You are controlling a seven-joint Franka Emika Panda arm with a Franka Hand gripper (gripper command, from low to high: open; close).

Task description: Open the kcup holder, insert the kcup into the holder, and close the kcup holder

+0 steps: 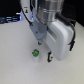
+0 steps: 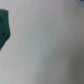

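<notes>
Sitting upright on the white table (image 1: 15, 60), the kcup (image 1: 35, 52) with its green lid, the gripper (image 1: 39, 43) just above it, jaw state impossible to tell, robot arm (image 1: 47, 15) rising behind, wrist view blurred.

This looks like a robotics lab. A white robot arm (image 1: 50, 20) stands over a plain white worktop (image 1: 15, 55). Dark equipment (image 1: 10, 20), too blurred to identify, lines the far edge.
</notes>
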